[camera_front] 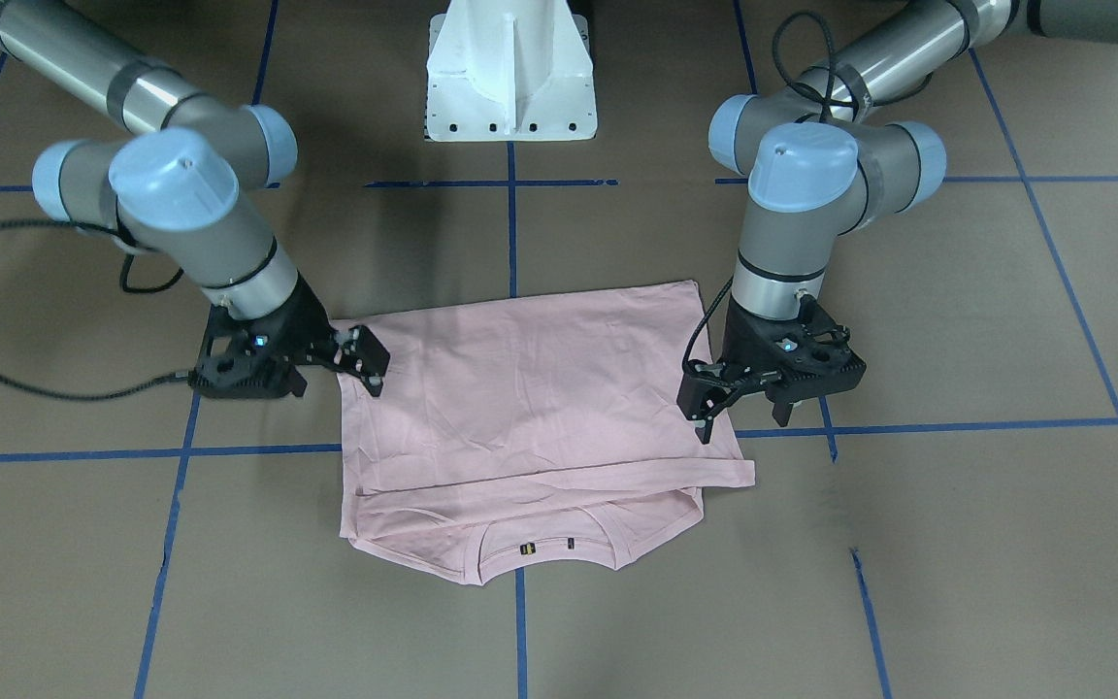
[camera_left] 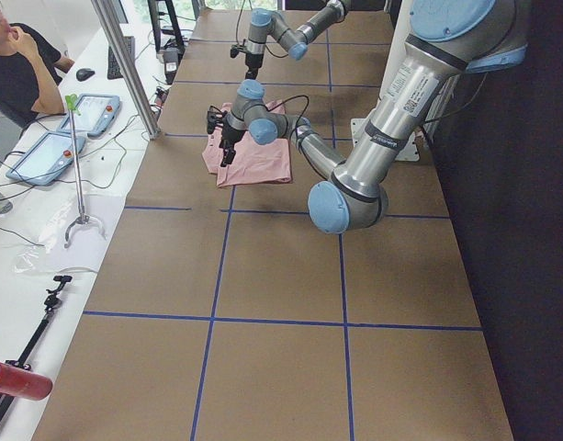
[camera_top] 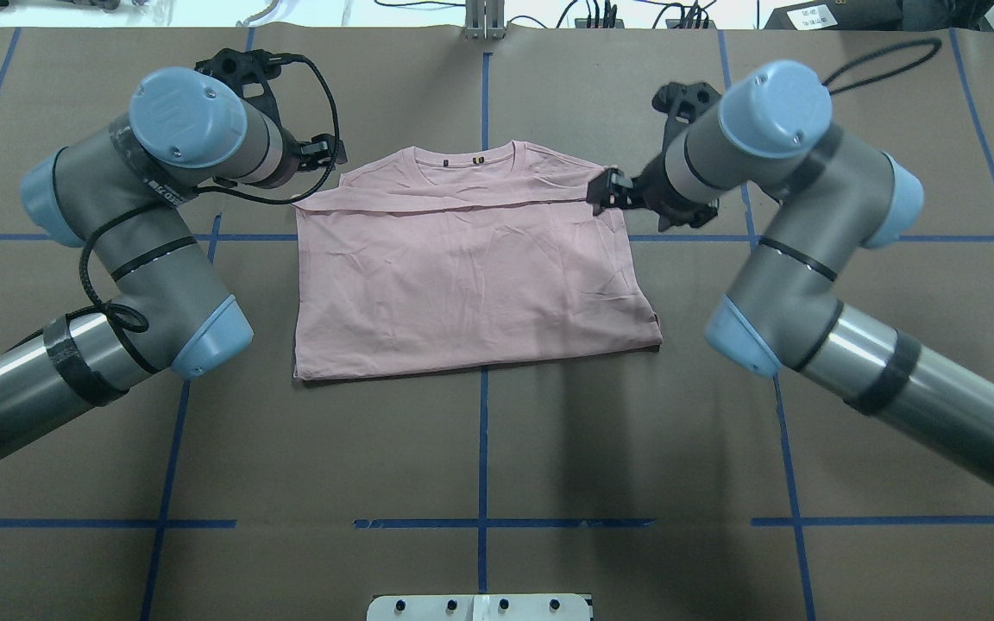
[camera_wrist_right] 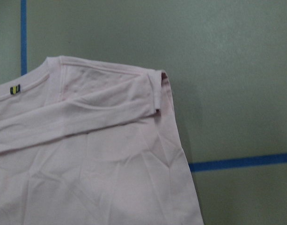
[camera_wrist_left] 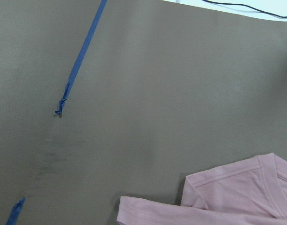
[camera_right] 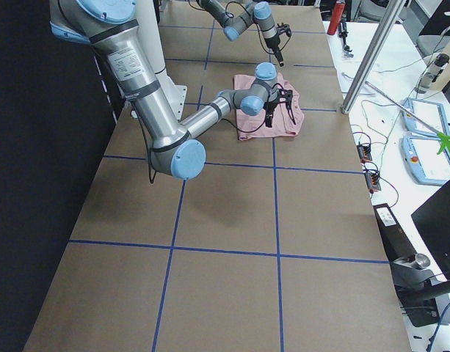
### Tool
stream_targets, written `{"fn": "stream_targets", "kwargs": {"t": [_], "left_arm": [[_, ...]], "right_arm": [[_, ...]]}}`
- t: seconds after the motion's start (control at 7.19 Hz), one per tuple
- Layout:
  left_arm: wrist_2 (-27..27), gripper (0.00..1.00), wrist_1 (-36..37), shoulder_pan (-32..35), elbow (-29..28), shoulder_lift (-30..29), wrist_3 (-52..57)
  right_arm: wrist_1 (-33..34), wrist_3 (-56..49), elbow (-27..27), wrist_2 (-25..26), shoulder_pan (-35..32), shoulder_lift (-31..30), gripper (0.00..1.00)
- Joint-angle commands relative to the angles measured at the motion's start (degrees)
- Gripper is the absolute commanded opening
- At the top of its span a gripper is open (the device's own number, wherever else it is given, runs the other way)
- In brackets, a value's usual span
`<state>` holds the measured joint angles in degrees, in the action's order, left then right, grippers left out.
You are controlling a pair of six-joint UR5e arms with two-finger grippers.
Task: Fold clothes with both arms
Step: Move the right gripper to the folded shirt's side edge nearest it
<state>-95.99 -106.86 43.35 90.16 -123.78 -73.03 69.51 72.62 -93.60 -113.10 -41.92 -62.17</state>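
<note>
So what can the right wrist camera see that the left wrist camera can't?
Only the right wrist camera shows the little black-and-yellow tag at the neck of the pink T-shirt, which fills much of that picture. Only the left wrist camera shows a torn tape end, a black cable along the top, and just a corner of the shirt. Both show the shirt, the brown table and blue tape lines.
</note>
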Motion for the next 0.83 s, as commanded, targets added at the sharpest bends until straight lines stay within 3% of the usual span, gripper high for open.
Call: {"fn": "stream_targets", "kwargs": {"t": [0.0,0.42,0.56,0.7], "left_arm": [[-0.43,1.00,0.16,-0.02,2.03,0.29,-0.79],[-1.56,1.00,2.16,-0.63,4.40,0.12,-4.04],[-1.65,1.00,2.62,-0.63,5.11,0.20,-4.13],[-1.57,1.00,2.62,-0.63,5.12,0.20,-4.05]], "right_arm": [[2.91,0.24,-4.58,2.34,5.68,-5.14,1.00],[2.91,-0.20,-1.95,3.23,7.46,-5.50,0.96],[2.91,-0.55,-1.24,3.23,7.46,-5.41,0.88],[2.91,-0.64,-1.15,3.15,7.46,-5.15,0.71]]}}
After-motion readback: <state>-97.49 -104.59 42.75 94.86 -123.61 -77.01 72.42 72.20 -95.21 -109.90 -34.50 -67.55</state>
